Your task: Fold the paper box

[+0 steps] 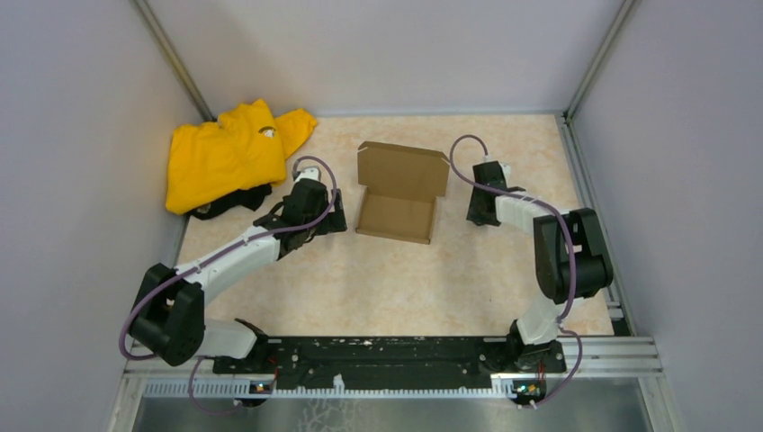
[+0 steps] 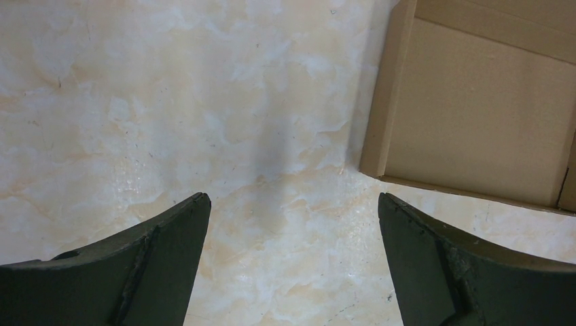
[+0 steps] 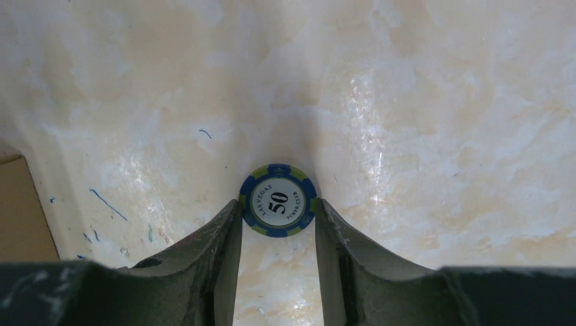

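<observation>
The paper box (image 1: 396, 214) is made of matt cardboard; the table (image 1: 378, 279) is glossily finished; the chip (image 3: 278, 200), perhaps plastic.

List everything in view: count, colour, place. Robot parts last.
box: one, brown, open, table centre between the arms
garment: one, yellow, crumpled at the far left corner
dark thing: one, black, partly under the garment's near edge; cannot tell what it is
chip: one, blue, green and white, marked 50, flat on the table right of the box
table: one, cream marbled, under everything
arms: two, white and black, bases at the near edge
left pincer: one, black, open, over bare table left of the box
right pincer: one, black, fingertips either side of the chip; grip unclear
</observation>
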Controlling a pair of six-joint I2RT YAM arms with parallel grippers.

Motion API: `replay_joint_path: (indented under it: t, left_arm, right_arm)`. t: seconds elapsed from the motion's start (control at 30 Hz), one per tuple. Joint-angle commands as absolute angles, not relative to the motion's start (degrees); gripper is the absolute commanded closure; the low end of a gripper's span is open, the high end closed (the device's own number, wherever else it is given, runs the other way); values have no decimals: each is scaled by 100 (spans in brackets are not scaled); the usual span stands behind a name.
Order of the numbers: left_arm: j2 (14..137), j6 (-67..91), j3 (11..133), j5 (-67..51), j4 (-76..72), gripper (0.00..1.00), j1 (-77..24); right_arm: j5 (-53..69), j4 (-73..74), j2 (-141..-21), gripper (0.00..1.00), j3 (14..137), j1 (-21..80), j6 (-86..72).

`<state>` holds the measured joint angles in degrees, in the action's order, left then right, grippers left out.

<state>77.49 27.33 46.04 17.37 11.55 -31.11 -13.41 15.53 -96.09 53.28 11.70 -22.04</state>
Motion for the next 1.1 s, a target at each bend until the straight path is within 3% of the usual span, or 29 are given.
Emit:
replay_joint_path:
  t: [0.0, 1.07]
  left_arm:
    - [7813, 2707, 4674, 1764, 1090, 1, -3072]
    - [8112, 2610, 4749, 1659, 949, 1, -2939]
  right_arm:
    - [-1248, 1512, -9889, 62, 5548, 1107, -2129]
    - [-1143, 1592, -10271, 68, 6072, 1116, -1942]
